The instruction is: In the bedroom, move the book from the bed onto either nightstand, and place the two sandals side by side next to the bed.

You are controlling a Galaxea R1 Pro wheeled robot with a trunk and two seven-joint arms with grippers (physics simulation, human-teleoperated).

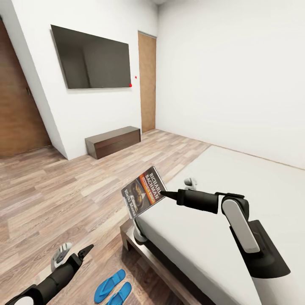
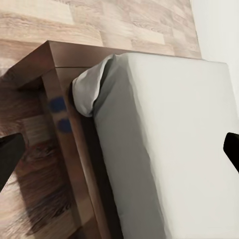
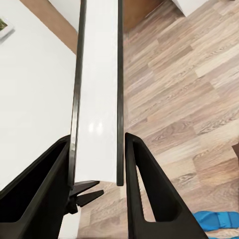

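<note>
Book (image 1: 144, 191) hangs clamped in our right gripper (image 1: 163, 194) above the bed's (image 1: 237, 199) near-left corner, pinched only at its edge. Our left gripper (image 1: 87, 249) is open and empty near the sandals (image 1: 112, 289). We risk it slipping if we swing fast.

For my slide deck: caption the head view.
Right gripper holds the book above the bed corner; two sandals lie on the floor.
</note>
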